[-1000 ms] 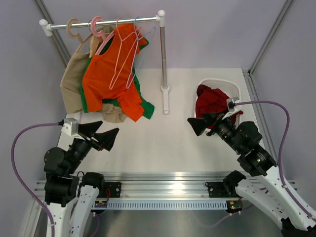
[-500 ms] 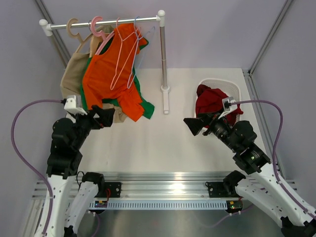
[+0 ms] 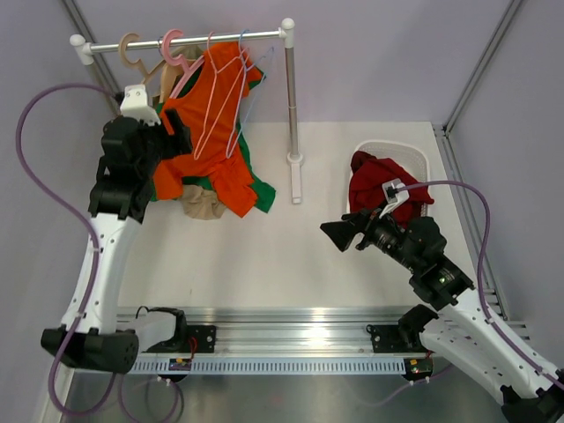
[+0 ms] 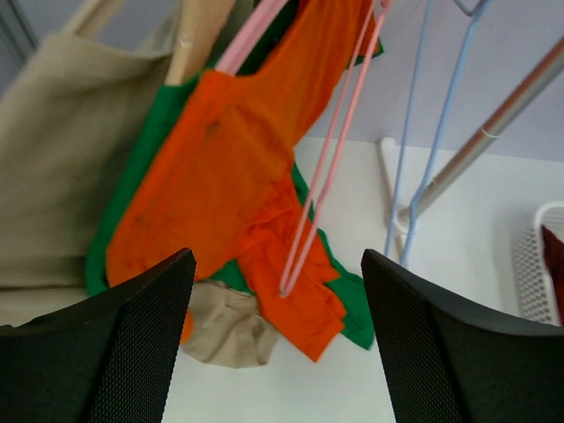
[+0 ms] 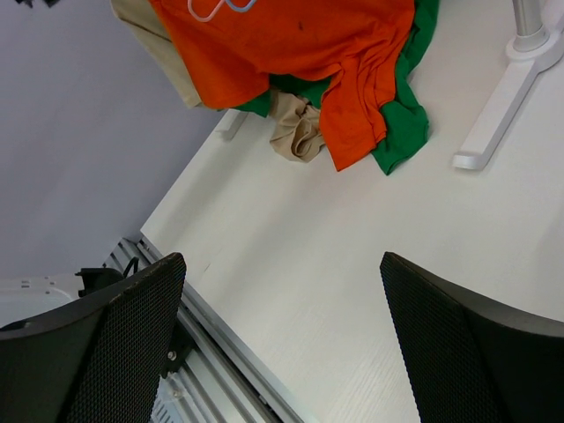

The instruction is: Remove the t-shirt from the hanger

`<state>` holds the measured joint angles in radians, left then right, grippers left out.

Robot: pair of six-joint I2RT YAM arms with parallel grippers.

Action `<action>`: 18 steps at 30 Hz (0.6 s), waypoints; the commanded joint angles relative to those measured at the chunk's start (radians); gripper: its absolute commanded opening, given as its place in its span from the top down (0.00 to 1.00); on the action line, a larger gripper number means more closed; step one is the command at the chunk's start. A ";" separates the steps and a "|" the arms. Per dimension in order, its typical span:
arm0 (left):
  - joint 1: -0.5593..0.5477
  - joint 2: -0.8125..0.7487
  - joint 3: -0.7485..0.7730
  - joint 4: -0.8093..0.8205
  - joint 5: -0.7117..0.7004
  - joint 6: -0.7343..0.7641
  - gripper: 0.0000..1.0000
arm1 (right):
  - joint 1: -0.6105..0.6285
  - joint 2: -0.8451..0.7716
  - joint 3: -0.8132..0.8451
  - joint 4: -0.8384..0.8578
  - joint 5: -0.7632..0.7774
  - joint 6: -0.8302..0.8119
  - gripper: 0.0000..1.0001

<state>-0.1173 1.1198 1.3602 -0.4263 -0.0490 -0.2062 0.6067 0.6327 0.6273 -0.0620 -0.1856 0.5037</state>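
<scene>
Left arm [image 3: 99, 251] stretched up tall, left gripper [image 3: 174, 132] fingers spread wide. Right arm [image 3: 449, 295] low, right gripper [image 3: 337, 233] spread wide, pointing leftward.

A: Where is the hanger [image 3: 172, 44] going?
B: Its hook is showing; the t-shirt [image 3: 198, 132] is covering much of its arms and is burying most of the green shirt [image 3: 261, 192].
A: The wrist views?
B: Both are cropping the t-shirt at twelve o'clock; the left one is cutting the basket [image 4: 533, 264] at three.
</scene>
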 commanded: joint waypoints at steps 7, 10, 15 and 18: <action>0.146 0.218 0.296 0.023 0.102 0.191 0.23 | 0.007 0.048 0.022 0.085 -0.113 -0.004 0.01; 0.150 0.265 0.312 0.023 0.199 0.186 0.25 | 0.007 0.051 0.022 0.079 -0.114 -0.008 0.00; 0.150 0.331 0.335 0.023 0.293 0.179 0.29 | 0.007 0.055 0.022 0.073 -0.109 -0.013 0.00; 0.151 0.367 0.350 0.023 0.281 0.182 0.30 | 0.005 0.061 0.023 0.067 -0.104 -0.016 0.00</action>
<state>0.0311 1.4719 1.6497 -0.4274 0.1772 -0.0441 0.6067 0.6910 0.6285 -0.0261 -0.2745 0.4980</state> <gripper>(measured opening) 0.706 0.993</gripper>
